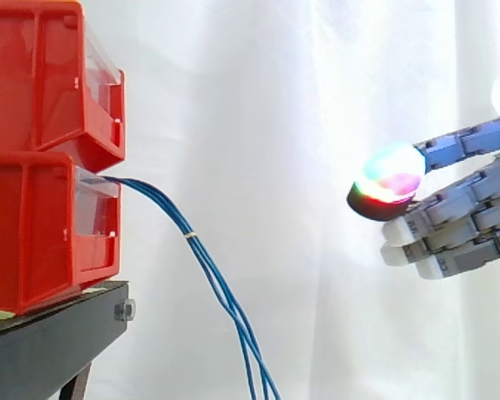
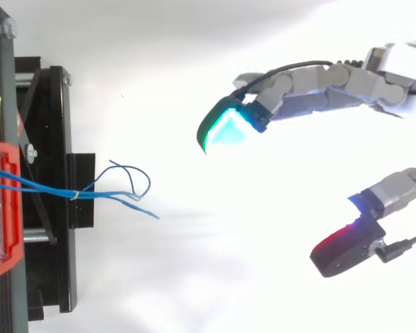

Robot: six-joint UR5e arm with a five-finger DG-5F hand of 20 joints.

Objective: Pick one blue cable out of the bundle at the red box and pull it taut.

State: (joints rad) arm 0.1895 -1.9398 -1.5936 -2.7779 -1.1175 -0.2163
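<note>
A bundle of thin blue cables (image 1: 207, 265) comes out of the front of the lower red box (image 1: 33, 237) and hangs down to the right. A small pale tie (image 1: 190, 236) binds it near the top. From above, the cables (image 2: 48, 187) fan out into loose ends past the stand. My hand (image 1: 471, 218) hovers well to the right of the bundle, at about the height of the lower box. It is open, with its fingers stretched toward the boxes and nothing in them. In the top view the hand (image 2: 319, 87) has a green-glowing pad (image 2: 229, 130) and a red-glowing pad (image 2: 341, 244) set wide apart.
A second red box (image 1: 42, 75) is stacked on the lower one. Both rest on a black stand (image 1: 58, 337) at the left. A white curtain hangs behind. Open air lies between the hand and the cables.
</note>
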